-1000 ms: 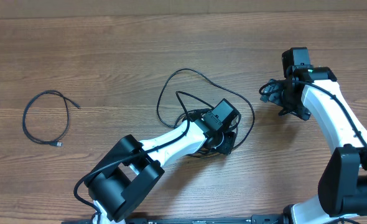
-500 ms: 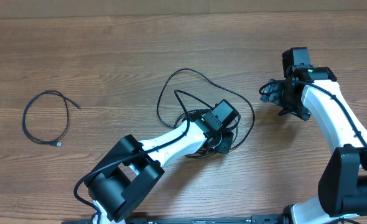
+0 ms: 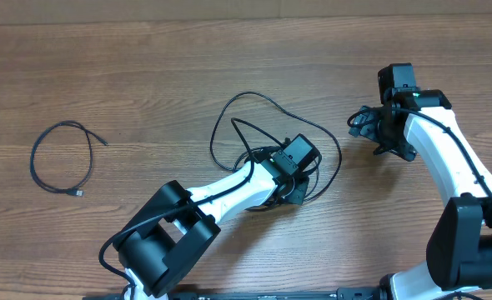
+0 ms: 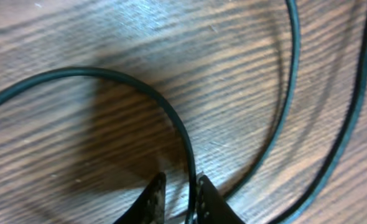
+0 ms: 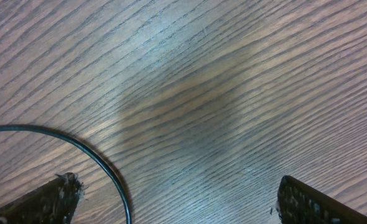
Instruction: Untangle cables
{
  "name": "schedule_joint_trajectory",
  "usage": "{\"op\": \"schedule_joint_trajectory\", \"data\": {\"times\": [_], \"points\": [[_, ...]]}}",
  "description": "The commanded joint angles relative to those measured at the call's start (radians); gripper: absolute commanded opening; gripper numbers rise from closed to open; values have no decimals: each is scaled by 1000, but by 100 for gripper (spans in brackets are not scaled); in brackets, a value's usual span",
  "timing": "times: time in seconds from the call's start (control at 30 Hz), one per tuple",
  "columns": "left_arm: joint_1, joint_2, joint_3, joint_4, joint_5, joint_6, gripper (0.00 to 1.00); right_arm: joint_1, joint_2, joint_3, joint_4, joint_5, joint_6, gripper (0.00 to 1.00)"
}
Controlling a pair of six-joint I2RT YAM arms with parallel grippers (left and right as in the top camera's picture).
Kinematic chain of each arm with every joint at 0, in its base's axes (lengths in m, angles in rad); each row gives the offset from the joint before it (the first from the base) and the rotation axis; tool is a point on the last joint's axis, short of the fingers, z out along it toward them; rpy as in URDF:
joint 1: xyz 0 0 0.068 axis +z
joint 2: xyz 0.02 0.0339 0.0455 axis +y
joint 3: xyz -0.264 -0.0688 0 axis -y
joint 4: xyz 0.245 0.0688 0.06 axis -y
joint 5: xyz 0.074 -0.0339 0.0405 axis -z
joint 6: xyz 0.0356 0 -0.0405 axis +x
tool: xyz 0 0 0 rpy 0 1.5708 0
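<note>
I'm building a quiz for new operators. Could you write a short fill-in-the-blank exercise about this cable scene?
1. The left gripper is closing around one strand of the tangled cables, while the right gripper stands wide ___.
2. In the overhead view, a separate cable lies looped by itself on the ___ side of the table.
3. The table's surface shows ___ grain.

Missing words: open; left; wood.
</note>
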Motion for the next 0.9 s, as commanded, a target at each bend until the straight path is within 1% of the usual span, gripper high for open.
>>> {"op": "schedule_joint_trajectory", "data": {"times": [0.0,0.17,0.27,0.33,0.4,0.47,0.53,0.6,0.67,0.7,0.77,0.8,0.87], "points": [[-4,11,6,-4,-50,-3,22,3,5,-5,1,14,-1,100],[-5,11,6,-8,-34,-3,23,3,5,-5,1,14,-1,100],[-5,11,6,-19,-6,-3,22,3,5,-5,1,14,-1,100],[-5,11,6,-24,17,-3,24,3,5,-5,1,14,-1,100],[-5,11,6,-24,43,-3,28,3,5,-5,1,14,-1,100],[-5,11,6,-23,74,-3,34,3,5,-5,1,14,-1,100],[-5,11,6,-23,94,-3,43,3,5,-5,1,14,-1,100],[-4,11,6,-23,105,-3,47,3,5,-5,1,14,-1,100],[-5,11,6,-23,109,-3,47,3,5,-5,1,14,-1,100],[-5,11,6,-25,109,-3,45,3,5,-5,1,14,-1,100],[-5,11,6,-26,109,-3,39,3,5,-5,1,14,-1,100],[-4,11,6,-26,108,0,32,3,5,-5,1,14,-1,100],[-4,11,6,-26,104,22,27,3,5,-5,1,14,-1,100]]}}
